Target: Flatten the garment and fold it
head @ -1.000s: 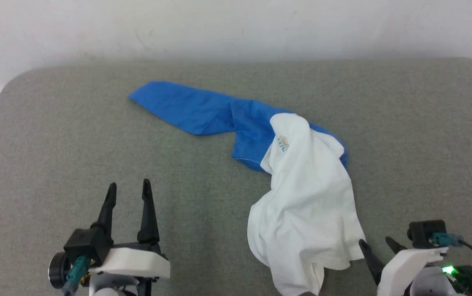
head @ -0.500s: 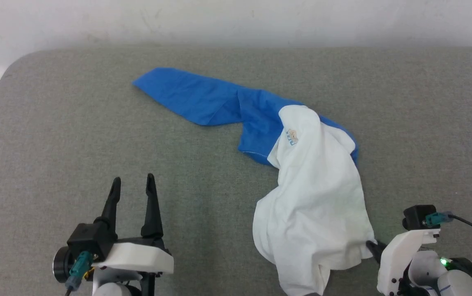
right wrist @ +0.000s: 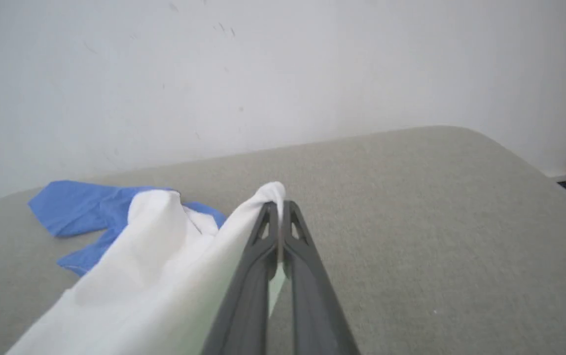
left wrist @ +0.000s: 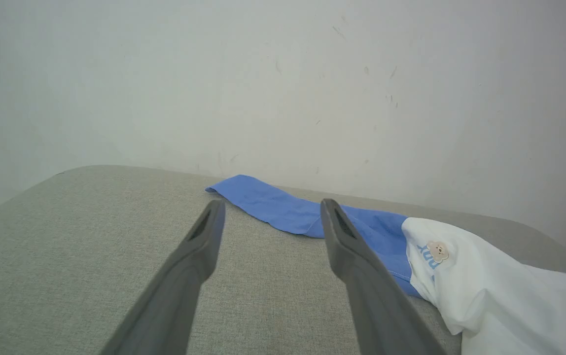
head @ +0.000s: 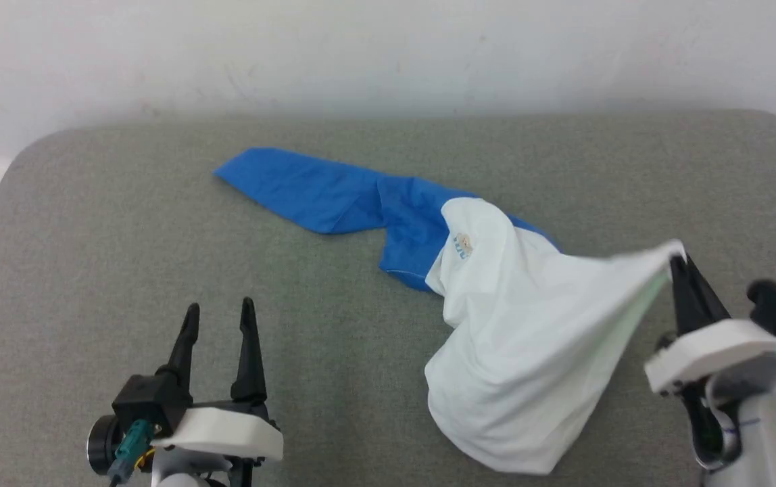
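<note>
From where I stand I count one garment (head: pixel 516 338), a single shirt with one small bear badge (head: pixel 464 241) on it, one grey padded table (head: pixel 90 223) and two grippers, the left gripper (head: pixel 220 307) and the right gripper (head: pixel 676 265), with two dark fingers (head: pixel 247 345) each.

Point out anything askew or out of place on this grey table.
The thin white shirt with royal-blue sleeves lies crumpled, not flat: one blue sleeve trails far left, and the white edge rises in a taut peak to the right tool, shut on it. Nothing torn or spilled.
</note>
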{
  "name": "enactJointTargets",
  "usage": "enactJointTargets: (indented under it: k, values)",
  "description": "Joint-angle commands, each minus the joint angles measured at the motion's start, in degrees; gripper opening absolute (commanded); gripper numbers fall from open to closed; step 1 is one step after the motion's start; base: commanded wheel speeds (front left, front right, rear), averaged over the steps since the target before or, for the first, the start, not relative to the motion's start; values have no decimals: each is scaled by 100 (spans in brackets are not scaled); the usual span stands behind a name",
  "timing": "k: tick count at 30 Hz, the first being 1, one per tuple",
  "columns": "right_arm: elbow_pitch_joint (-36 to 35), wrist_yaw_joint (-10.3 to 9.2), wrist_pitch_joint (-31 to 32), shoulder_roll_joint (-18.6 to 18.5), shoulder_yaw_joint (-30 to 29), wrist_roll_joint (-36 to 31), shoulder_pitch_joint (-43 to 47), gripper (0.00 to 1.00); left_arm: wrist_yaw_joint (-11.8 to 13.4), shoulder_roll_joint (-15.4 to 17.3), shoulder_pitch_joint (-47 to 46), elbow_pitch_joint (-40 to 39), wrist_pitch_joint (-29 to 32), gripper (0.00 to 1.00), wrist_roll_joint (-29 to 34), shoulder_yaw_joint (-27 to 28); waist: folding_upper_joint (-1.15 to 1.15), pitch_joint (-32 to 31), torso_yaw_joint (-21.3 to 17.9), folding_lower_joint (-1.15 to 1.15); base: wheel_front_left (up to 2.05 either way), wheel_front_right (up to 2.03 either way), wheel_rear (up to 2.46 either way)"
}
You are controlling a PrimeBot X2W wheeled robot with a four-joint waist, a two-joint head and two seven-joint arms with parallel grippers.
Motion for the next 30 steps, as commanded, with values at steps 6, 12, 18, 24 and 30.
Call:
enactJointTargets:
  k: [6,12,18,24,30]
  values:
    - [-916,-4,-190,94,1616,350,-42,0,-57,-19,179,73,-27,100,29,51,0,-263,-126,0,0,0,0]
    - [-1206,-4,827,97,3906,912,545,0,-93,-22,200,142,-27,100,3,20,0,-336,-155,0,0,0,0]
    - [-726,-4,1998,-249,5168,1461,910,0,-61,-23,119,181,-27,100,-28,-108,0,-198,-117,0,0,0,0]
    - [-629,-4,2010,-542,5285,1647,821,100,34,-24,42,196,-27,100,-96,-129,0,-11,-172,0,0,0,0]
    - [-1253,-4,725,-424,4558,1463,913,100,68,-24,65,232,-27,100,-104,-49,0,-6,-294,0,0,0,0]
